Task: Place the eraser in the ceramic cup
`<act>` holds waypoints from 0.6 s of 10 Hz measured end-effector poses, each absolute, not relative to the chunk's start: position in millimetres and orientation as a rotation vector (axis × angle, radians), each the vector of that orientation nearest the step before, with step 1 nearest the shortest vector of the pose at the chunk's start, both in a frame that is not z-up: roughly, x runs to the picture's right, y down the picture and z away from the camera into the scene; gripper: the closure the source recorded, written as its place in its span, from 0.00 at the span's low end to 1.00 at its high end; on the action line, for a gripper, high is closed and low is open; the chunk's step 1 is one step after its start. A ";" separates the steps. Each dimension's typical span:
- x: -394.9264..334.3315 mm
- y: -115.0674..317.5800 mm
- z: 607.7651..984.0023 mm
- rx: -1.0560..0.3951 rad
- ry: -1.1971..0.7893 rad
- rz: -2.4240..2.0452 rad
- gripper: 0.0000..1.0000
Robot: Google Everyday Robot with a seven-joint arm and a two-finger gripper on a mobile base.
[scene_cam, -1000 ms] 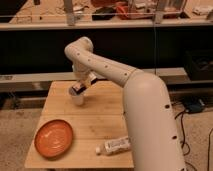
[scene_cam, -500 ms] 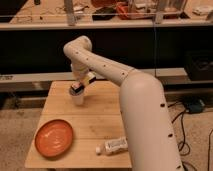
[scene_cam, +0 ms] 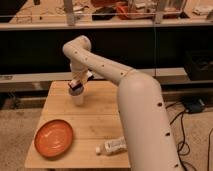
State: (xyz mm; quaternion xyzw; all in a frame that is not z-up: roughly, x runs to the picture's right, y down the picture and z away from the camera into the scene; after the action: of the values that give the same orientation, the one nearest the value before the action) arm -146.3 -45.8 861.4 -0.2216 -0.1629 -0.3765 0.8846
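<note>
Camera view, compared to a second ago: the arm's (scene_cam: 131,102) top bend has slid a touch toward the picture's left, and the pincer (scene_cam: 76,88) sits a hair higher. It's also partly open now, where it was shut before. It hangs right over the ceramic cup (scene_cam: 77,99), close to its rim. There's a dark bit (scene_cam: 75,92) at its tip, and whether that's the eraser I can't say. The cup is small, plain white and round, standing at the back left of the pale wooden surface (scene_cam: 100,116). A round, glossy orange plate (scene_cam: 53,138) with a raised rim hasn't budged near the front left, nor has the white plastic bottle (scene_cam: 112,146) lying on its side at the front edge. The arm is smooth, cream and tube-shaped.
</note>
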 end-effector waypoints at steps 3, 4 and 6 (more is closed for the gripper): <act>-146.1 -46.0 864.1 -0.453 -0.332 -0.787 0.78; -145.8 -46.5 863.9 -0.450 -0.331 -0.788 0.71; -145.3 -46.4 863.8 -0.445 -0.329 -0.791 0.50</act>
State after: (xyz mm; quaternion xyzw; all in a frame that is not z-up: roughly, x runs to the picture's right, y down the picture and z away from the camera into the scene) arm -145.3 -46.4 863.8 -0.2138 -0.1580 -0.3803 0.8858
